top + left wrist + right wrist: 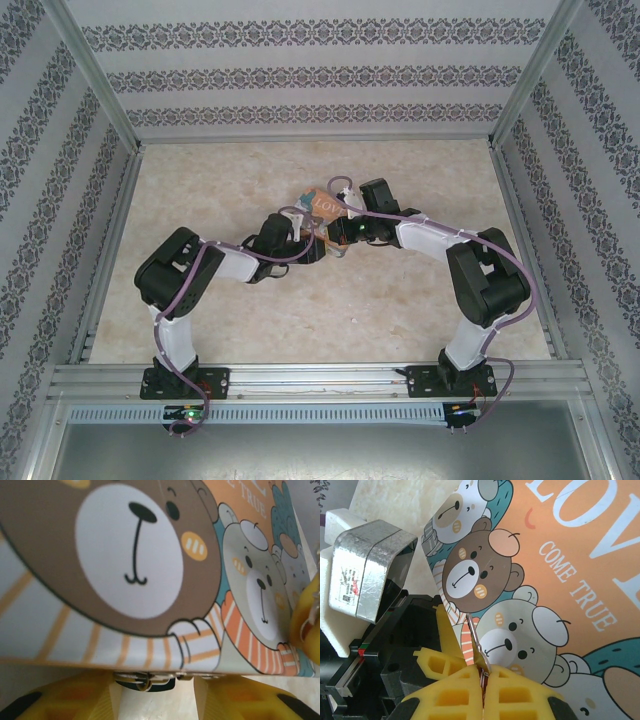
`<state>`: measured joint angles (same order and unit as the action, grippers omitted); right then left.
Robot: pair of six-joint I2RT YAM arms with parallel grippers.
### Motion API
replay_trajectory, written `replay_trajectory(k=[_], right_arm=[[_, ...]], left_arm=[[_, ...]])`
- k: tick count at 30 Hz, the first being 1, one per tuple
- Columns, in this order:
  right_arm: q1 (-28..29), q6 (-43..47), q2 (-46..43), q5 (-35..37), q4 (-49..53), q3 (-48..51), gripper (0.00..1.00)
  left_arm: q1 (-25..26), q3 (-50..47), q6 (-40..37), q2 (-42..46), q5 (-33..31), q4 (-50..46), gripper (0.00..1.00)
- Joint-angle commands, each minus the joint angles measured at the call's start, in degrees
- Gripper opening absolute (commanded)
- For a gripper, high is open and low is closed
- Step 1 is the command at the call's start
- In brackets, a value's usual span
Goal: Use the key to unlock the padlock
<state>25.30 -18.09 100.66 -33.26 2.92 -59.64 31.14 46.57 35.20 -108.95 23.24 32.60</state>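
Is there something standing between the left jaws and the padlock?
Nothing visible does. In the left wrist view the padlock sits under the lower edge of the box, in the gap between the open jaws of the left gripper.

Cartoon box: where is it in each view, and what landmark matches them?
Top external: box just above picture centre.
Left wrist: box spans the upper frame, close up.
Right wrist: box covers the right side.
Shared landmark: its brown bear, in both wrist views.
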Motion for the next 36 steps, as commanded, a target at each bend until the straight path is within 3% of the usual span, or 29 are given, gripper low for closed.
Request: replay_trajectory(k=[1,9,21,36], right_arm=[[1.5,-0.71,2.27,0.38,3.24,0.13,0.0],[1.6,-1.51,0.79,-0.4,2.31,-0.3,0.0],[0.73,-0.97,-7.67,-0.52,1.13,-1.74,0.0],[2.87,6.64,-26.22,7.76,3.2,13.01,0.0]], left_arm=[[0.87,1.94,1.43,-1.47,-2.39,0.89,0.39],[0.86,1.63,2.41,-0.83,-2.49,1.73,0.28],[0.88,0.0,5.02,4.05,-0.84,1.87,0.26],[0.86,1.9,17.03,7.45,7.11,-3.14,0.24]])
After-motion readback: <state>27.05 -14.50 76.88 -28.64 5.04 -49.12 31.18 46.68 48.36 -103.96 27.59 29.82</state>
